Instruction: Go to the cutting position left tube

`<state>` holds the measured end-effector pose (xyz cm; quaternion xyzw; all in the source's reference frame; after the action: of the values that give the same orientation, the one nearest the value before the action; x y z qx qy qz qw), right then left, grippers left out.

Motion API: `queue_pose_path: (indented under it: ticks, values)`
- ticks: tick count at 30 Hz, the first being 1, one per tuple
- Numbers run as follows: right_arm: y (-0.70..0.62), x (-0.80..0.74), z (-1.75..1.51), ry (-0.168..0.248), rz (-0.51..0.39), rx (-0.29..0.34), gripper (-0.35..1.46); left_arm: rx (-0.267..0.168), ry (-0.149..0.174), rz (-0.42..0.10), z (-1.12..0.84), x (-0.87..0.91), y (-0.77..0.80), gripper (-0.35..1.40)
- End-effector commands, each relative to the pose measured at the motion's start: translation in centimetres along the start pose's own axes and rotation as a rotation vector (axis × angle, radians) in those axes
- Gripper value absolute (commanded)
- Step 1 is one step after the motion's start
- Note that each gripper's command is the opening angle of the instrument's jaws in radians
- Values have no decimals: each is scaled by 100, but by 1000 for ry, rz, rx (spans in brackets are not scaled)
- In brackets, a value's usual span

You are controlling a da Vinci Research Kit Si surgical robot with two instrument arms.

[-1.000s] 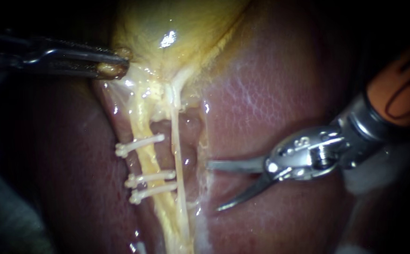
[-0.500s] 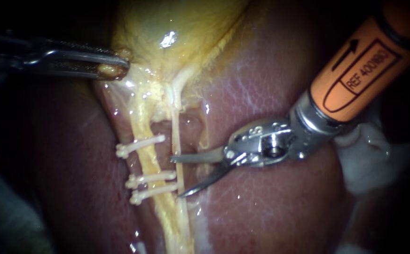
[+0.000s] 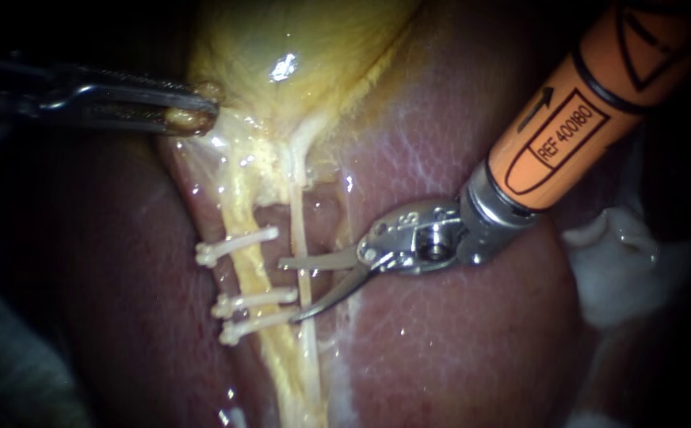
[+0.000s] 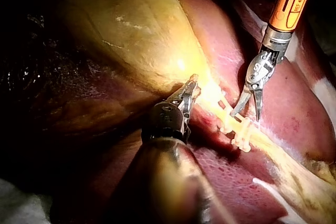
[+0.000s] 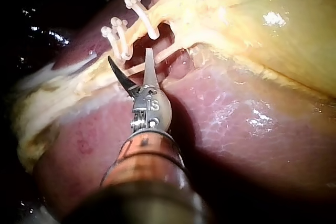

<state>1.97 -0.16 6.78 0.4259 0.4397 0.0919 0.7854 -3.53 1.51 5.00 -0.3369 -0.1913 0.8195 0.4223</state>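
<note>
- In the endoscope view the left tube (image 3: 252,273), thick and yellow, runs from the gallbladder (image 3: 298,47) toward us over the liver (image 3: 456,349); three clips (image 3: 254,300) cross it, one farther off and two close together nearer; a thinner right tube (image 3: 296,230) lies just to its right.
- Our right instrument (image 3: 288,289) comes in from the upper right; its two blades are spread apart and grip nothing; they lie across the right tube, with their tips just right of the left tube, the upper one level with the stretch between the far clip and the near pair, the lower one with the nearest clip; we cannot tell whether a tip touches the left tube.
- Our left instrument (image 3: 195,111) has its jaws pinched on yellow tissue at the gallbladder's neck, far and left of the clips.
- The left wrist view shows the gallbladder's long body beyond that grip; there the right instrument's blades point at the clips.
- The right wrist view looks along the right instrument's shaft into the gap between the blades; the thin tube crosses under them, and the clips lie just ahead.
</note>
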Motion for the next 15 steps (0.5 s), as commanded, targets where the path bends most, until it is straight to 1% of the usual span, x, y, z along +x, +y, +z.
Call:
queue_pose_path:
  ticks: [1,2,4,7,10,15]
  values:
    - [1,0,0,6,-1,0,131,0,0,0,0,0,0,-35]
    - [2,0,0,17,-2,3,131,0,0,0,0,0,0,-35]
    - [3,1,0,23,-2,4,131,0,0,0,0,0,0,-35]
    - [5,4,4,41,-4,26,131,0,0,0,0,0,0,-35]
    - [5,9,9,61,-10,51,131,0,0,0,0,0,0,-35]
    - [4,22,24,89,-8,95,130,0,0,0,0,0,0,-35]
